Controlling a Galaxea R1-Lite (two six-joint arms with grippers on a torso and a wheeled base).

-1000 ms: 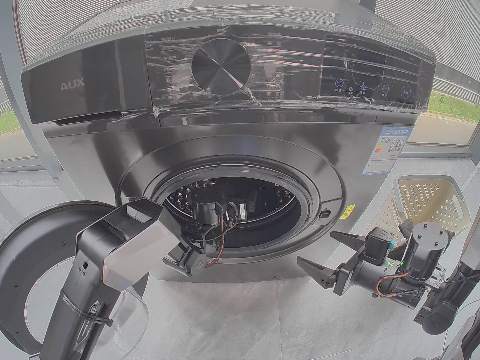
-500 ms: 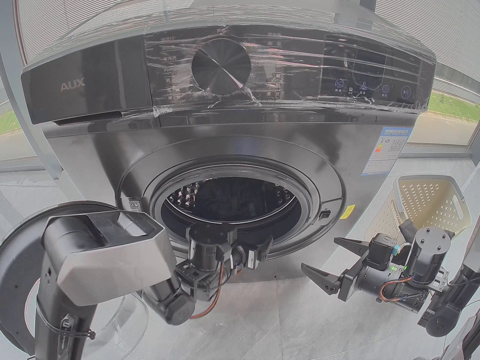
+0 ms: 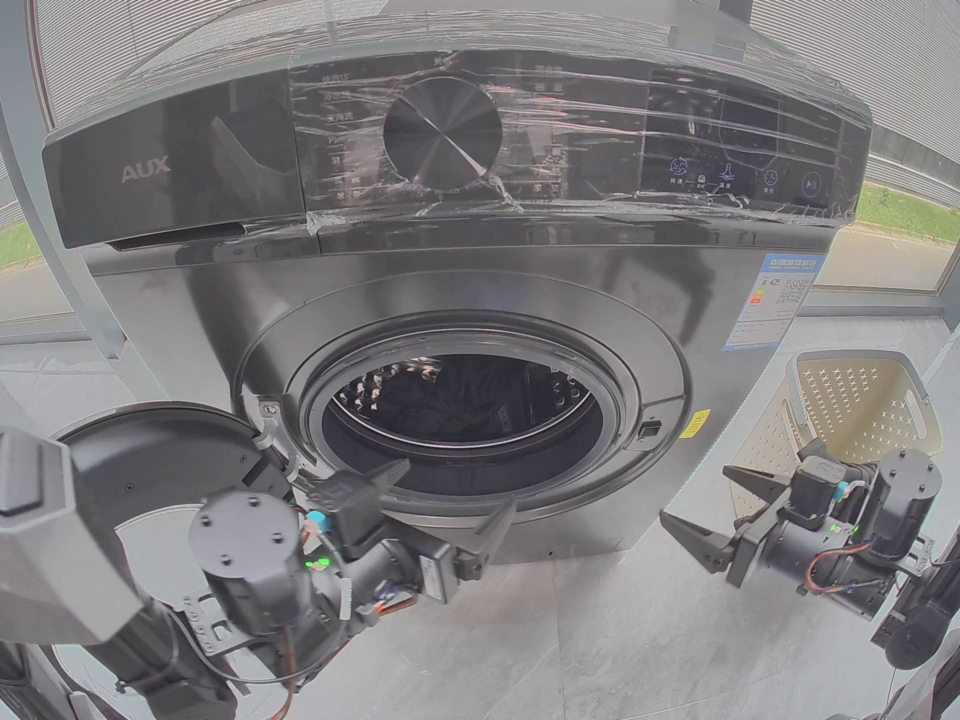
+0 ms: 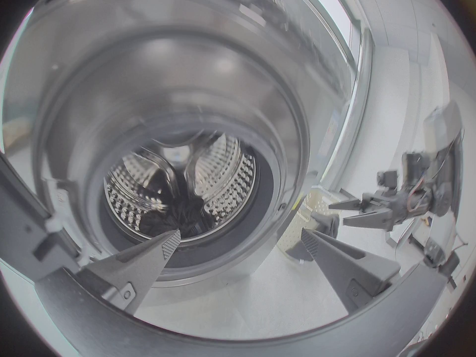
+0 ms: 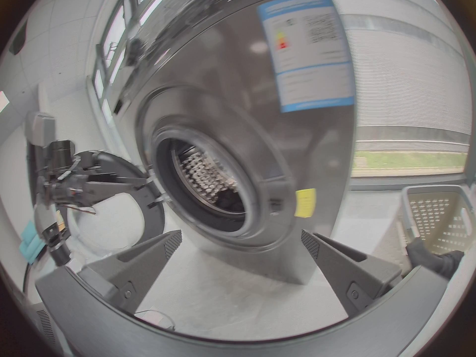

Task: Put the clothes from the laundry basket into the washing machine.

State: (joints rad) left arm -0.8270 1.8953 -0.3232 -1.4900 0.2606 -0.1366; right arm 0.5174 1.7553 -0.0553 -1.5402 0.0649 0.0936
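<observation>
Dark grey, front-loading steel washing machine (image 3: 480, 262) with its round, glass-centred door (image 3: 150, 452) swung open to the robot's left. Crumpled dark clothes (image 4: 173, 216) lie at the bottom of the perforated drum. The left gripper (image 3: 455, 487) hangs just below the porthole rim, near the door's hinge, fingers spread and holding nothing. The right gripper (image 3: 695, 494), fingers likewise spread and empty, hangs above the pale tiled floor (image 3: 600, 632), between the machine and the cream, perforated plastic laundry basket (image 3: 850, 357) standing by the machine's right flank. The basket's lower part is hidden behind the right arm, so whether garments remain cannot be told. Probable hazards: a left-arm swing striking the door or hinge; the right fingers snagging the basket's perforations or tipping the light basket; a loosely pinched garment trailing onto the floor or draping over the porthole lip.
</observation>
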